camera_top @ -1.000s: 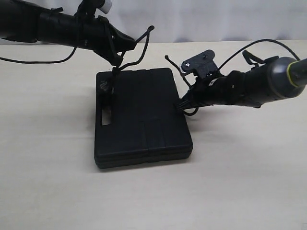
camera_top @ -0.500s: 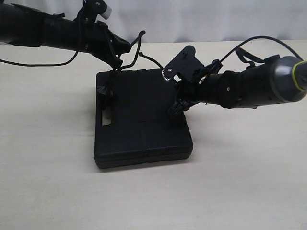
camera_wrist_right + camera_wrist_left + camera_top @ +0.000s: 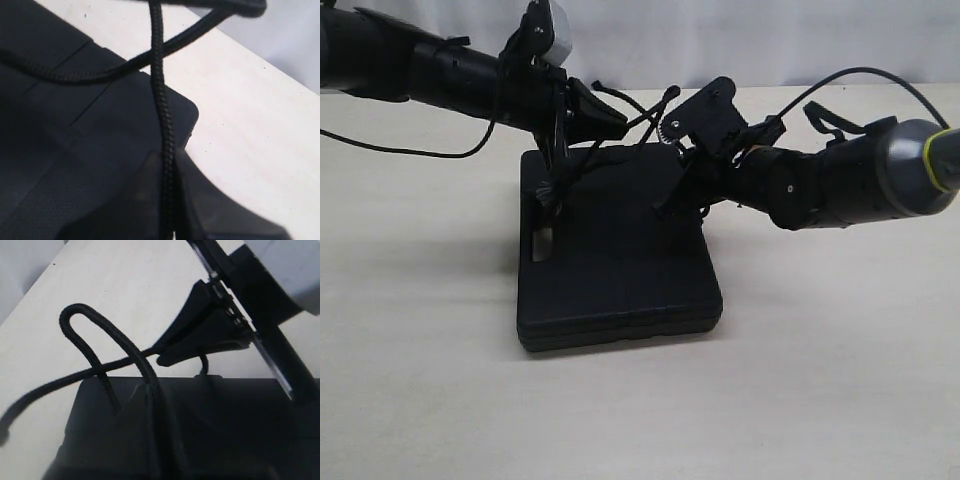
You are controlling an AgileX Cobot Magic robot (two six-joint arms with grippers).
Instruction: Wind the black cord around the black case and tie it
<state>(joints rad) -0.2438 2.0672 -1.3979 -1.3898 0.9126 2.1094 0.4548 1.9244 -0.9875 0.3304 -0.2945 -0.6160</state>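
Note:
The black case (image 3: pixel 620 260) lies flat on the table, its handle cutout (image 3: pixel 538 245) on the left short side. The black cord (image 3: pixel 655 108) rises from that handle end and spans the air above the case's far edge. My left gripper (image 3: pixel 613 120) hovers over the middle of the far edge, shut on the black cord (image 3: pixel 152 390), which loops ahead of it. My right gripper (image 3: pixel 667 203) reaches over the case's far right part, shut on another strand (image 3: pixel 166 150). In the right wrist view two cord strands cross above the case (image 3: pixel 60 130).
Pale wooden table (image 3: pixel 820 380) all round the case; a white wall backs the far edge. Thin robot cables (image 3: pixel 410 148) (image 3: pixel 860 75) trail behind the left arm and arc over the right arm. The two grippers are close together above the case.
The right gripper has moved left and up from the case's right edge onto the lid, towards the left gripper. The left gripper has shifted right. The held strands now cross.

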